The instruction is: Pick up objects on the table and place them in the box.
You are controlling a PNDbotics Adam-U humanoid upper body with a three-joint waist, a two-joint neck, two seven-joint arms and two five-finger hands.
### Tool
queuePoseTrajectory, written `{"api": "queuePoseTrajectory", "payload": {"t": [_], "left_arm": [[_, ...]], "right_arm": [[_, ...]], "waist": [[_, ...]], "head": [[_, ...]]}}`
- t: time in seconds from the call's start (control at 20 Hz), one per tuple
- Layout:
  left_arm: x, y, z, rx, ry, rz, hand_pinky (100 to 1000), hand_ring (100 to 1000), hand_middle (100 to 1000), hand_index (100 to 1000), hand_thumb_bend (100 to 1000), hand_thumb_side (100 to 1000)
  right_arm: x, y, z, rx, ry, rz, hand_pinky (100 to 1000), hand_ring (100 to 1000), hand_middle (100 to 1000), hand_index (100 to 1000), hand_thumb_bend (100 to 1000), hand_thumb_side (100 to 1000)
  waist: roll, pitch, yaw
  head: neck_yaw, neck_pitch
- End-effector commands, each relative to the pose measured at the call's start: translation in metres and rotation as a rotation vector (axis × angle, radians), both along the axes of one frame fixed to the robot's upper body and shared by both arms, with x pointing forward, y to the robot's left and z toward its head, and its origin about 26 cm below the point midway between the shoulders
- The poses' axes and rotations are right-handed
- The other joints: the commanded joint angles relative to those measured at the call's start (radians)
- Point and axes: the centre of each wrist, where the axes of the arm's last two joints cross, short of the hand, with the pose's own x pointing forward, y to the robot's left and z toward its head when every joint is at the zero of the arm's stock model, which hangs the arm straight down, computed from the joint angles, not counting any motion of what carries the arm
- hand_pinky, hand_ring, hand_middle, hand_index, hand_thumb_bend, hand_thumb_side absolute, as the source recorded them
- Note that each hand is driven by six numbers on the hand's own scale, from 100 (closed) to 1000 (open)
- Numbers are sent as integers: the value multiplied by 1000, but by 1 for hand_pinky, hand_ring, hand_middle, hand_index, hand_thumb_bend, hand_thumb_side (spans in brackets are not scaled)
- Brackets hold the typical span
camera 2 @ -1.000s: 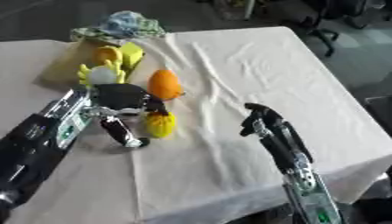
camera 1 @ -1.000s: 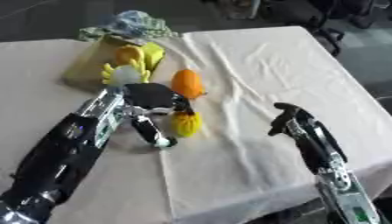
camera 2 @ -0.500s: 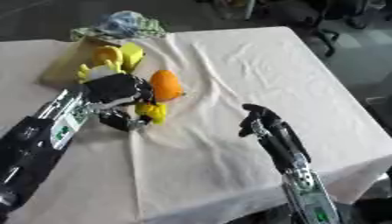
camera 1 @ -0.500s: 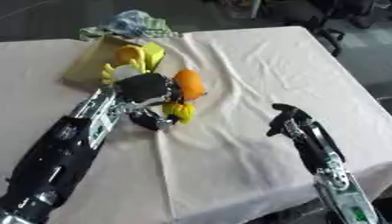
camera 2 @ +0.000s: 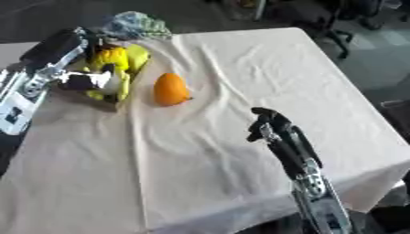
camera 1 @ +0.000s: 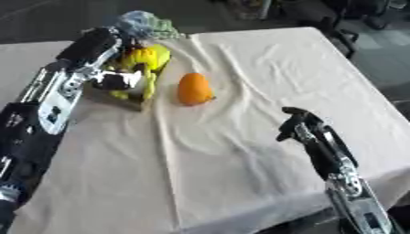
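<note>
Your left hand [camera 1: 120, 81] is over the shallow brown box [camera 1: 137, 104] at far left, fingers curled around a small yellow object [camera 1: 150, 87]. The orange fruit [camera 1: 195, 88] lies beside it on the cloth-covered worktop [camera 1: 264, 82]. Your right hand [camera 1: 296, 125] hovers near right, fingers curled, empty.

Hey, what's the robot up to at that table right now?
The robot is clearing things off a cloth-covered table into a box at its far left. Its left hand is over the box among yellow items already there; whether it holds one cannot be told. An orange object lies on the cloth beside the box, not yet picked up. The right hand hangs idle over the near right side, fingers curled, holding nothing.
</note>
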Motion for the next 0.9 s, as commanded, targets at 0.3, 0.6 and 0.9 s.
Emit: {"api": "queuePoseTrajectory", "payload": {"t": [0.3,0.6,0.9], "left_arm": [[9,28,-13,-35,-23,215,562,426,442,682,100,212],[10,32,-36,11,45,244,680,580,634,837,100,350],[9,37,-34,-28,24,265,804,739,818,910,100,740]], "right_arm": [[2,-5,5,-19,-20,-7,557,497,498,805,100,636],[2,-5,4,-20,-17,-5,557,497,498,805,100,635],[2,-5,4,-19,-18,-8,557,497,498,805,100,635]], "waist": [[-9,2,1],[-12,0,-3],[-11,1,0]], "head": [[-7,-3],[-9,-3],[-14,-3]]}}
